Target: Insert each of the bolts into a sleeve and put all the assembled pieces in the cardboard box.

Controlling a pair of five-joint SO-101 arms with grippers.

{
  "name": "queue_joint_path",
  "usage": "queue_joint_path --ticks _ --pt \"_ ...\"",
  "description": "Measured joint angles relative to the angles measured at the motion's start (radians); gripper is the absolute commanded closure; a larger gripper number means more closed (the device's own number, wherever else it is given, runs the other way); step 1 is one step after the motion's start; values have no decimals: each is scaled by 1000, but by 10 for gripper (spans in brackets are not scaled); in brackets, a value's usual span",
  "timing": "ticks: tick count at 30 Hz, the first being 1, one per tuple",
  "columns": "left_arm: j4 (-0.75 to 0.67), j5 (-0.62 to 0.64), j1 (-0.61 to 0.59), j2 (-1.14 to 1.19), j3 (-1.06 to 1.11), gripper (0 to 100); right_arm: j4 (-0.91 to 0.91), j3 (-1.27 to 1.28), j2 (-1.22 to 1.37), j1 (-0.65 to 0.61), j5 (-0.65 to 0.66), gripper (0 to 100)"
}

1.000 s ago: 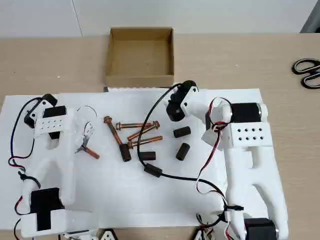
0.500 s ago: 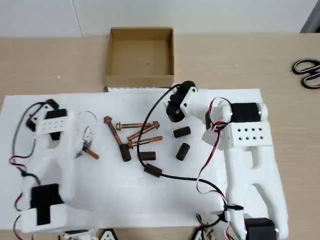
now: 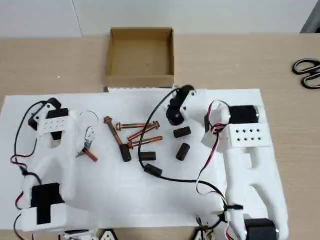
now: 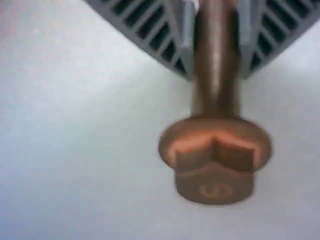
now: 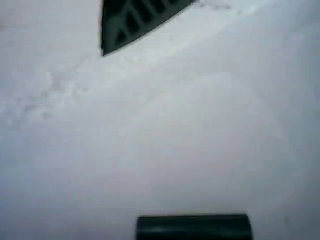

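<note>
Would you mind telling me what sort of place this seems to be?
Probably a lab or workshop bench: a wooden table with a white mat, loose bolts and sleeves, and scissors at its edge.

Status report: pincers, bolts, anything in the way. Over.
Left pincer shut on a bolt, over the white sheet. Right pincer by the loose sleeves. Black cable lies across the loose bolts.

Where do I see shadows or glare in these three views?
High view: even light, soft shadows inside the cardboard box, no glare on the white sheet. Left wrist view: the bolt held by the left hand shows a bright sheen on its head. Right wrist view: the sleeve is dark, without glare.
</note>
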Motion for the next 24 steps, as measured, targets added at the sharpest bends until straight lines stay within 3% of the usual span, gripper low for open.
queue_joint_path --ticks 8,11,15,21,24 --pt "213 0 -3 38 -158 993 -104 147 0 -132 34 713" --pt "255 0 -8 38 -219 993 -184 153 0 -149 -57 713" --pt "307 0 -14 38 -281 993 -265 153 0 -149 -350 714" --pt "321 0 -14 38 -370 993 -279 195 0 -164 -961 714" --pt "327 0 -14 38 -394 993 -279 199 9 -169 -1154 714"
